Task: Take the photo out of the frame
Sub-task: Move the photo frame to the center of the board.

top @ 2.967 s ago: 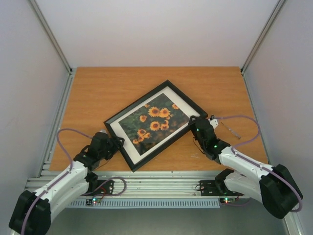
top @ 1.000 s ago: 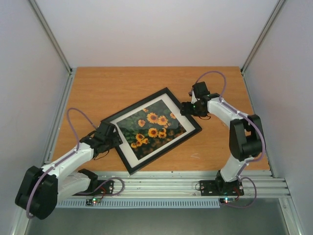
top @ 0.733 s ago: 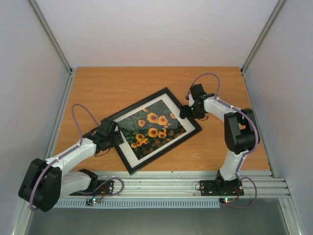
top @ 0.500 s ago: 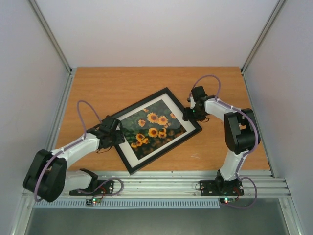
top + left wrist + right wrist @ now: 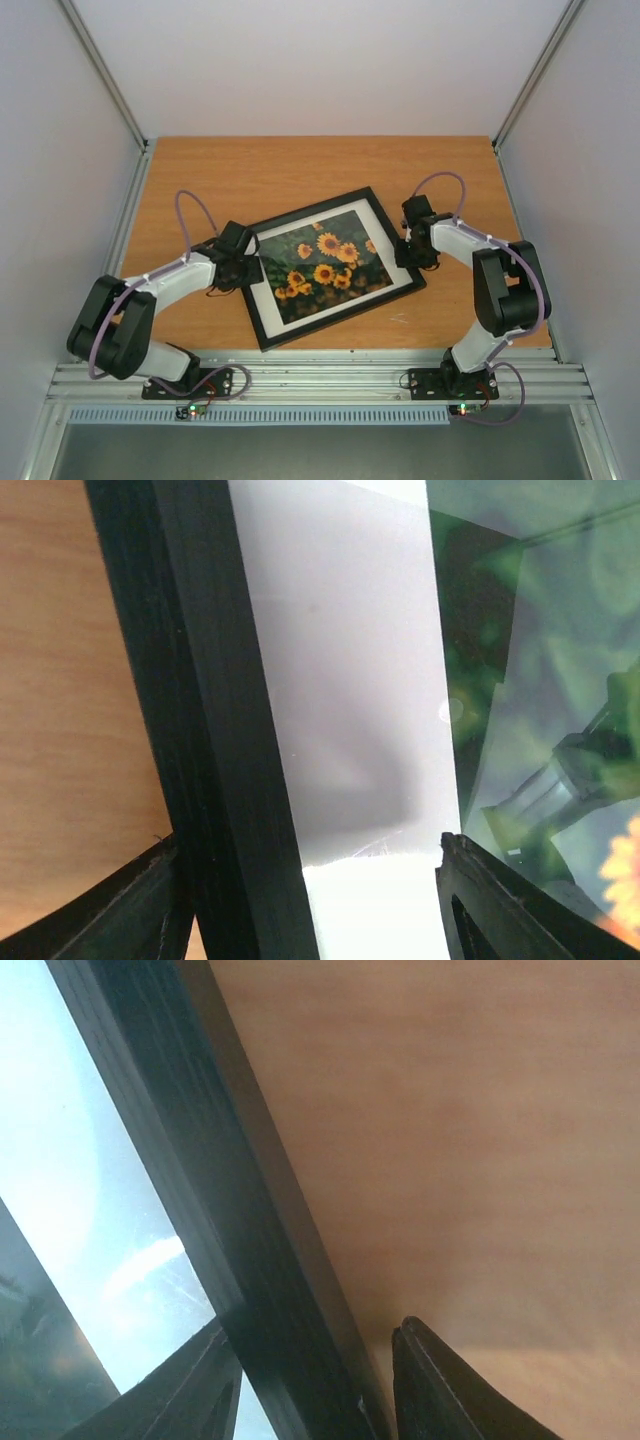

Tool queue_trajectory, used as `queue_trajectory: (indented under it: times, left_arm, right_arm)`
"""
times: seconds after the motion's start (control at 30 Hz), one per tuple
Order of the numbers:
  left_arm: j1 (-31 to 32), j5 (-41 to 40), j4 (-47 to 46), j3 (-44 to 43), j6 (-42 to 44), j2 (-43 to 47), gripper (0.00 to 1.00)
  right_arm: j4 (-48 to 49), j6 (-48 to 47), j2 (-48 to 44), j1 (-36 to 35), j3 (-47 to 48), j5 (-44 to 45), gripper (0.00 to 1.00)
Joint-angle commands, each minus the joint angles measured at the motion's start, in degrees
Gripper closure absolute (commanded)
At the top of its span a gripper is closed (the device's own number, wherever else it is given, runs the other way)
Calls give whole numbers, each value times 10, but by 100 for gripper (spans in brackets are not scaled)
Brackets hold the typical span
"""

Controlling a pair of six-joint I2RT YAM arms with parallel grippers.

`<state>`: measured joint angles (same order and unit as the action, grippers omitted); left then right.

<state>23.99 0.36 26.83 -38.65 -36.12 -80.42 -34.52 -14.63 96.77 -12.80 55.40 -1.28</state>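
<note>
1. Since the overhead view of half a second ago, the frame (image 5: 345, 316) has turned on the table (image 5: 200, 180). Its long sides now run closer to level across the picture, and its right end has slid a little toward the right.
2. Both arms have come along with it. The left gripper (image 5: 245, 262) sits at the frame's left short side and the right gripper (image 5: 405, 245) at its right short side.
3. In the left wrist view the left gripper's jaws stand wide, straddling the black bar and the white mat (image 5: 340, 680) and clamping nothing.
4. In the right wrist view the right gripper's jaws have opened partway around the bar. A sliver of table shows between the bar and the outer finger (image 5: 440, 1390), so it looks not yet pinched.
5. The photo (image 5: 325, 265) lies face up inside the frame at the centre of the table, behind glass and bordered by the mat.
6. Nothing has been taken out yet. I judge the turn has lined the short sides up for a hold at both ends, likely so the frame can be lifted or flipped to reach its back.
</note>
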Motion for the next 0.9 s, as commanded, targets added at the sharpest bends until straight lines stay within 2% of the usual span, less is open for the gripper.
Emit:
queue_trajectory:
  times: [0.0,0.13,0.3,0.5,0.87]
  left_arm:
    - [4,68,-75,-42,11,-35,35]
    - [4,75,-82,-56,5,-52,36]
    - [4,42,-30,-74,20,-20,35]
    - [4,2,17,-42,22,32,35]
    - [4,28,-4,-13,20,7,36]
  right_arm:
    - [-62,63,-49,-4,-13,2,59]
    - [-72,66,-78,-3,-17,11,57]
    - [-73,46,-58,-2,2,45,55]
    - [-62,28,-36,8,20,45,60]
    - [-45,18,12,8,37,52,67]
